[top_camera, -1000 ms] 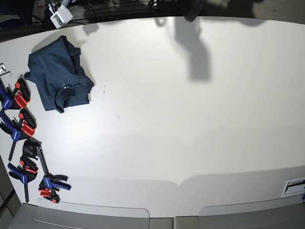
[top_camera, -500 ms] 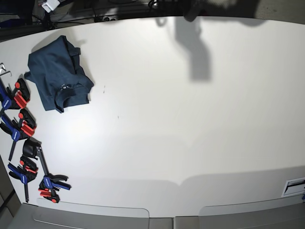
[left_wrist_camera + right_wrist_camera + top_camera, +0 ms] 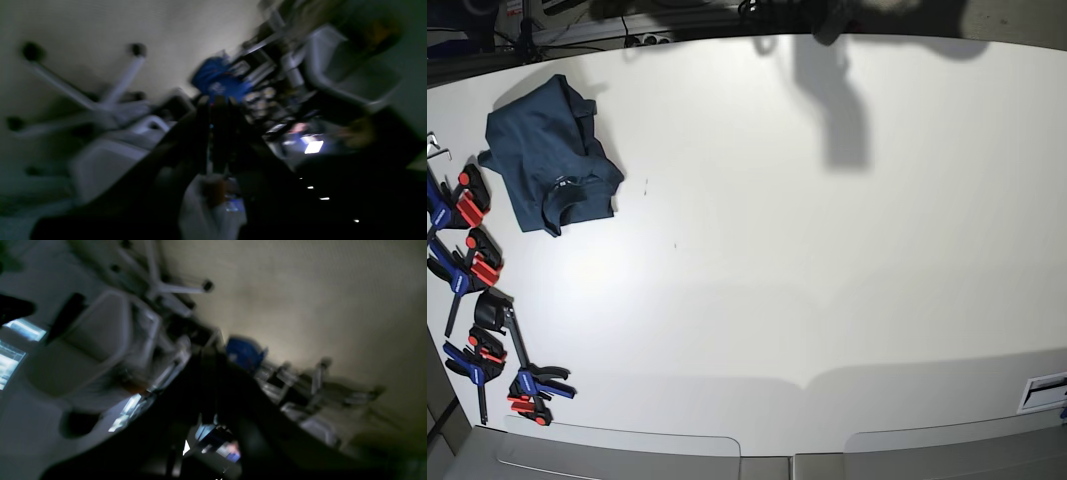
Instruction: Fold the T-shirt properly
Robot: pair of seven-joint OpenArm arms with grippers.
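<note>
Right gripper [image 3: 213, 380] has been pulled off the table's [image 3: 827, 250] far-left corner and out of the base view, both grippers are seen shut on nothing, and the T-shirt [image 3: 549, 155] is left folded there, so the fold looks finished.

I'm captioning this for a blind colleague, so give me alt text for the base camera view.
A folded dark navy T-shirt lies near the far left corner of a wide white table, collar toward the camera. Several red, blue and black clamps lie along the table's left edge. No robot arm shows over the table, only a shadow near the far edge.
</note>
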